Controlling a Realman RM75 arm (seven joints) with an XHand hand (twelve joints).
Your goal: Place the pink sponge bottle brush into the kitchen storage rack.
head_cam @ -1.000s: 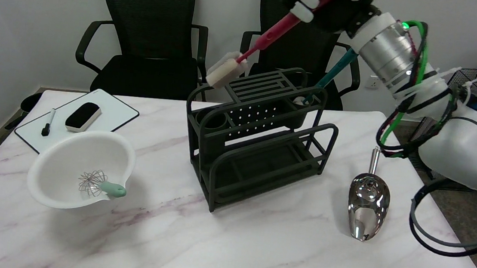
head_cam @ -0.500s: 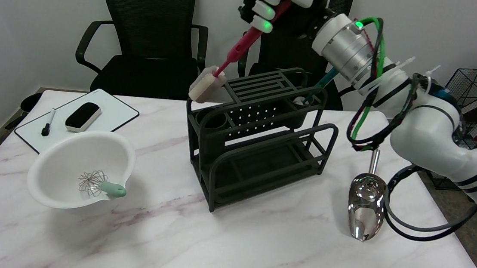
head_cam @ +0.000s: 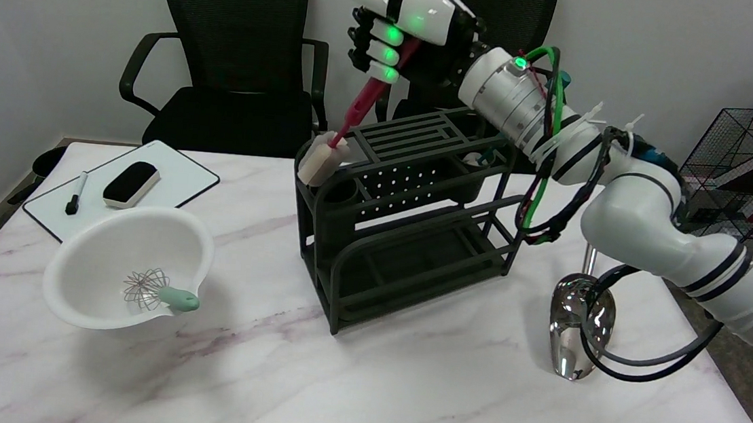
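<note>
My right hand [head_cam: 399, 29] hovers above the left end of the dark storage rack [head_cam: 410, 221] and grips the pink handle of the bottle brush [head_cam: 365, 105]. The brush hangs steeply, head down. Its pale sponge head [head_cam: 319, 161] sits at the rim of the rack's round cup holder [head_cam: 336, 191] at the top left corner. I cannot tell whether the sponge touches the rim. A teal-handled tool [head_cam: 487, 156] stands in the rack's right cup, mostly hidden by my forearm.
A white bowl [head_cam: 108, 236] with a teal-handled whisk [head_cam: 158, 291] sits front left. Behind it lies a whiteboard [head_cam: 174, 183] with an eraser [head_cam: 131, 184] and a marker [head_cam: 75, 193]. A metal scoop [head_cam: 579, 325] lies right of the rack. Two black chairs [head_cam: 226, 55] stand behind the table.
My hand has swung left and down over the rack. The brush went from a slant to a somewhat steeper one, and its sponge head dropped to the left cup's rim.
</note>
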